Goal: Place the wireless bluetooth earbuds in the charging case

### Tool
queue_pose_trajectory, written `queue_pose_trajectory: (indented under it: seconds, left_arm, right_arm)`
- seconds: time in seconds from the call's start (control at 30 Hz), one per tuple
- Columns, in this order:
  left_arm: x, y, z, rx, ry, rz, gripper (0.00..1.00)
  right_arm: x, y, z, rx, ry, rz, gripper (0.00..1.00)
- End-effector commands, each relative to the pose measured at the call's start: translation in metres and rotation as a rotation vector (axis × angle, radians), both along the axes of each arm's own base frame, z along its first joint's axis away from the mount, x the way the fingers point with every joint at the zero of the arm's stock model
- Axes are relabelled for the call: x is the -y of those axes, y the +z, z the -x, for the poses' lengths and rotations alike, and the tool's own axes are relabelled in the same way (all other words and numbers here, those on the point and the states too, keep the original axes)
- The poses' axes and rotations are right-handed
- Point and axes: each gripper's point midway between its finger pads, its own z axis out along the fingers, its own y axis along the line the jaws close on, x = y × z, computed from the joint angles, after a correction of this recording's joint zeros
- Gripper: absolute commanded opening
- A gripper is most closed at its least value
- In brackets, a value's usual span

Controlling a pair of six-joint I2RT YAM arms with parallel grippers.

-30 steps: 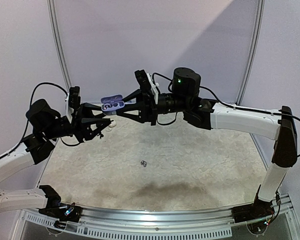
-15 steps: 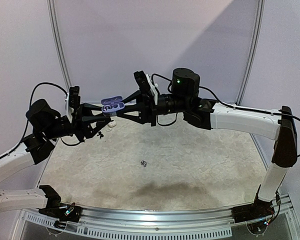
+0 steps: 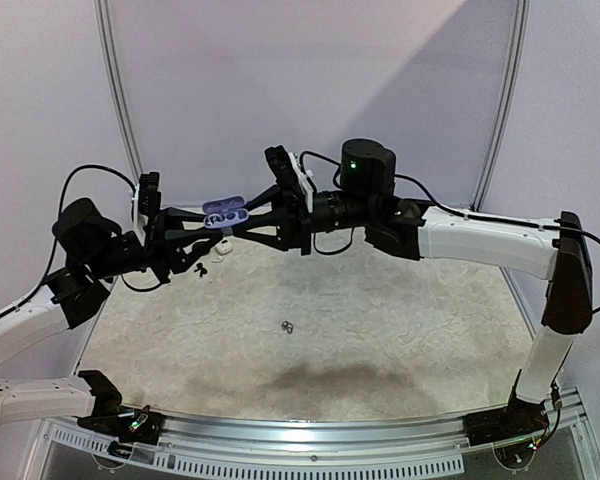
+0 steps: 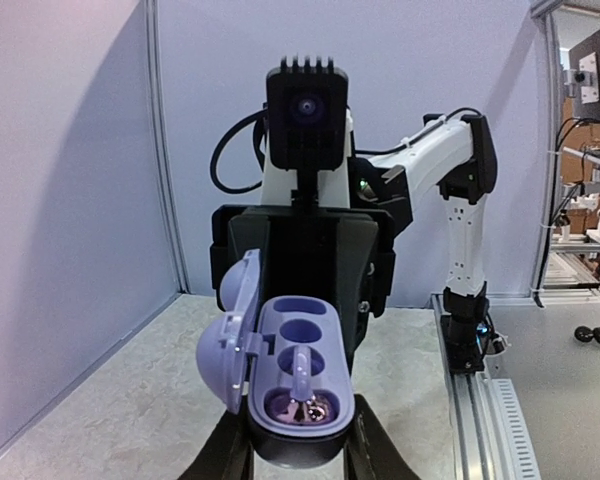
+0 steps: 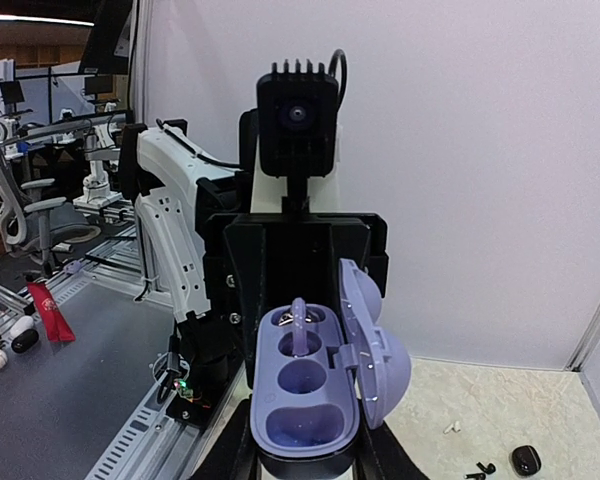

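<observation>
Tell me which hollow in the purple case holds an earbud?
The end hollow nearest the left arm: an earbud stands in it; the other two are empty.

The top external camera sat above and behind the arm bases (image 3: 120,420), well back, looking down toward 12 o'clock over the bench (image 3: 380,330). The left wrist camera (image 5: 298,115) looked along the left end effector (image 4: 298,462) toward 3 o'clock. The right wrist camera (image 4: 308,108) looked along the right end effector (image 5: 305,462) toward 9 o'clock. Both, close in, shared the open charging case (image 4: 330,370) and each other's lens.
</observation>
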Motion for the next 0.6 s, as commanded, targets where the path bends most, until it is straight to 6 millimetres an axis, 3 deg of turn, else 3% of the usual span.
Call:
queue_pose_trajectory:
  seconds: [0.0,0.1,0.2,0.23,0.3,0.43,0.57]
  left_arm:
    - [0.003,0.005,0.005,0.004,-0.023,0.010,0.14]
    - [0.003,0.006,0.004,0.000,-0.019,0.011,0.00]
    - [0.002,0.006,0.003,-0.007,-0.011,0.014,0.00]
    - [0.002,0.005,0.002,-0.013,-0.006,0.015,0.00]
    - [0.000,0.004,-0.002,-0.027,0.017,0.021,0.00]
    - [-0.007,0.004,-0.013,-0.069,0.086,0.042,0.00]
    - [-0.015,0.001,-0.021,-0.098,0.139,0.050,0.00]
  right_arm:
    - [-0.009,-0.007,-0.003,-0.011,0.000,0.009,0.00]
    - [-0.010,-0.008,-0.004,-0.014,0.001,0.012,0.00]
    - [-0.011,-0.009,-0.005,-0.024,-0.009,0.019,0.00]
    - [-0.011,-0.008,-0.006,-0.029,-0.015,0.022,0.04]
    - [-0.012,-0.010,-0.011,-0.046,-0.037,0.030,0.24]
    - [-0.008,-0.010,-0.025,-0.097,-0.095,0.039,0.47]
    - [0.005,-0.012,-0.048,-0.198,-0.166,0.056,0.53]
